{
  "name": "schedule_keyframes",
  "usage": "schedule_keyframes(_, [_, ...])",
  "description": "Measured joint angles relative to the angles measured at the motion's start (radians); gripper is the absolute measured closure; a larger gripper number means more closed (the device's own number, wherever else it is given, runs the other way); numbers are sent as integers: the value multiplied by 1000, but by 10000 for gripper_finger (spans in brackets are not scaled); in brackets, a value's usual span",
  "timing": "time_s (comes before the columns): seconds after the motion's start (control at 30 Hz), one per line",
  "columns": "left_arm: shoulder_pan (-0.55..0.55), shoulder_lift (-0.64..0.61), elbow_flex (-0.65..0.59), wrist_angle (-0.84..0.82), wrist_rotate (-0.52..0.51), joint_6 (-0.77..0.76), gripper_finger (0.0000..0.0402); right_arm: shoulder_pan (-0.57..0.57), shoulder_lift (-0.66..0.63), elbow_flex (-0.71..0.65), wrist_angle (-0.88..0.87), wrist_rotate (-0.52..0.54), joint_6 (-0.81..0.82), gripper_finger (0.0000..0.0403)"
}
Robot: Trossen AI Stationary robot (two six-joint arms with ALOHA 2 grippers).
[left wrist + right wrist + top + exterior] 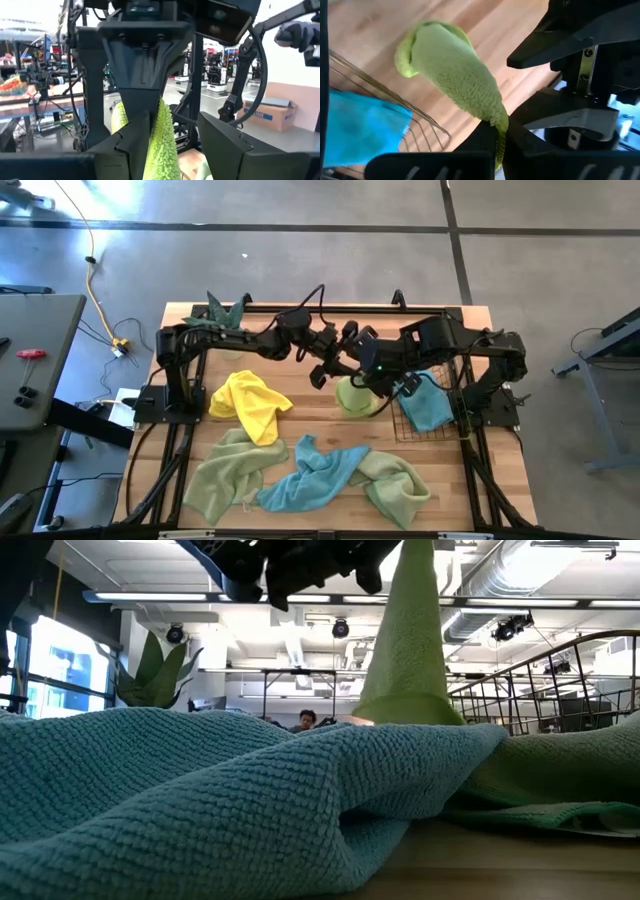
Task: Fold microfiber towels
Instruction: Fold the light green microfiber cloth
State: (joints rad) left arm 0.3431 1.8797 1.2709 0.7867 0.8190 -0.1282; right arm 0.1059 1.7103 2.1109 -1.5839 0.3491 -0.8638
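Lime green towel (356, 395) below the black right gripper (501, 131); yellow towel (250, 404), light blue towel (310, 475) farther off.

1. The wooden tabletop (330, 430) carries everything.
2. A yellow towel (250, 404) lies crumpled towards its left side.
3. Along the near edge lie a pale green towel (225, 475), a light blue towel (310, 475) and another green towel (395, 485), overlapping.
4. A wire basket (430, 405) with a blue towel (428, 402) in it sits on the right.
5. A potted plant (222, 313) stands at the far left corner.
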Motion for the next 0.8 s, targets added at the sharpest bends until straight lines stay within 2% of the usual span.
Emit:
schedule_keyframes(0.17, [8,1,0,-9,41,-53,245,-4,0,0,4,26,-2,402])
schedule_keyframes(0.33, [-9,13,-8,-111,79,-52,245,-13,-2,2,48,231,18,402])
schedule_keyframes(0.4, [-8,7,-5,-141,74,-25,245,-19,-2,3,69,270,35,402])
schedule_keyframes(0.63, [-14,9,-5,-152,53,-17,245,-41,-2,3,51,192,83,402])
schedule_keyframes(0.8, [15,7,-5,-139,-76,-10,245,-48,-2,3,40,78,296,402])
